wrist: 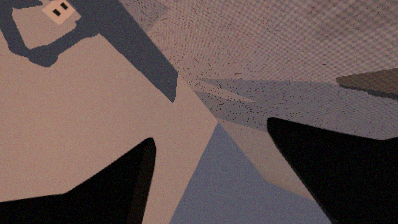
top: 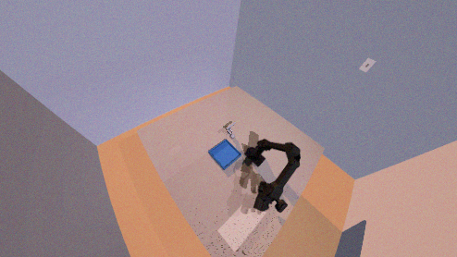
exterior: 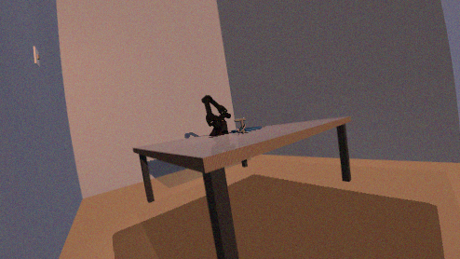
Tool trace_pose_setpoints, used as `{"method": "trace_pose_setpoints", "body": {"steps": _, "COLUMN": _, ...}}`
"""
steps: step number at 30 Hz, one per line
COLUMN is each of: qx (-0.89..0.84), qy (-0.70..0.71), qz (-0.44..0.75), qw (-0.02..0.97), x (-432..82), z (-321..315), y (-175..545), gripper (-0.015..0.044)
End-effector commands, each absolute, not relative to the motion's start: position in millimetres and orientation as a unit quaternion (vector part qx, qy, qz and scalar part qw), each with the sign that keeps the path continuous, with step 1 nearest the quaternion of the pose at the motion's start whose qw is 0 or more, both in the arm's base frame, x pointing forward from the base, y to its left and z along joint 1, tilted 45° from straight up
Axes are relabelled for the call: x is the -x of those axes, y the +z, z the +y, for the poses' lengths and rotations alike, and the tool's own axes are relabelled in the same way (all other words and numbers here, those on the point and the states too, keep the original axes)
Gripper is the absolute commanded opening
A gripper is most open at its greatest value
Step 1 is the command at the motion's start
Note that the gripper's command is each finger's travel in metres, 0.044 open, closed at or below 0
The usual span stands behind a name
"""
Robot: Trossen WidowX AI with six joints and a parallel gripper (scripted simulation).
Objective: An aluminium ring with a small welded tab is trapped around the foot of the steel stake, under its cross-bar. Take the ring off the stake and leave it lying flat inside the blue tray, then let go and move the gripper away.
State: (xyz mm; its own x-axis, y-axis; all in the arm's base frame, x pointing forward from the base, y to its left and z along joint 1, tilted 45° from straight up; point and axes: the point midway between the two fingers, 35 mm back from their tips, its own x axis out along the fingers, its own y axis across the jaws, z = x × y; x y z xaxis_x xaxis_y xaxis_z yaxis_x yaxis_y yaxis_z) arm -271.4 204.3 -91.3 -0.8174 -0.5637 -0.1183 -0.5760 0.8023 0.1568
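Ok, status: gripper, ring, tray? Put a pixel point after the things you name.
Gripper (top: 254, 156) (wrist: 210, 133) open, nothing between fingers. Steel stake (top: 229, 129) (exterior: 241, 125) standing; ring too small to make out. Blue tray (top: 225, 153) (exterior: 253, 129) empty, nothing visibly blocking.

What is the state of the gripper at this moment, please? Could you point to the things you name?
Gripper (top: 254, 156) (exterior: 228, 115) (wrist: 210, 133): open, its two fingers standing wide apart, nothing visible between them.

A long table (top: 185, 185) (exterior: 275, 135) with dark legs stands on an orange-brown floor (top: 121, 203) (exterior: 298, 170), its broad shadow falling beneath it. Blue-grey, pinkish and dark grey walls rise around it, and a small pale plate (top: 370, 62) (exterior: 34, 55) (wrist: 61, 18) is set on one wall, with two dark slots in the wrist view.
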Motion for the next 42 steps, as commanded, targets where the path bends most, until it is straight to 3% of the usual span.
{"method": "trace_pose_setpoints", "body": {"steps": 1, "qx": 0.300, "qy": 0.093, "qz": 0.949, "qw": 0.033, "x": 271, "z": 204, "y": -91, "gripper": 0.0374}}
{"method": "trace_pose_setpoints", "body": {"steps": 8, "qx": 0.302, "qy": 0.137, "qz": 0.940, "qw": 0.077, "x": 238, "z": 219, "y": -90, "gripper": 0.0200}}
{"method": "trace_pose_setpoints", "body": {"steps": 24, "qx": 0.307, "qy": 0.243, "qz": 0.891, "qw": 0.232, "x": 131, "z": 242, "y": -92, "gripper": 0.0200}}
{"method": "trace_pose_setpoints", "body": {"steps": 42, "qx": 0.295, "qy": 0.245, "qz": 0.808, "qw": 0.448, "x": -9, "z": 235, "y": -91, "gripper": 0.0200}}
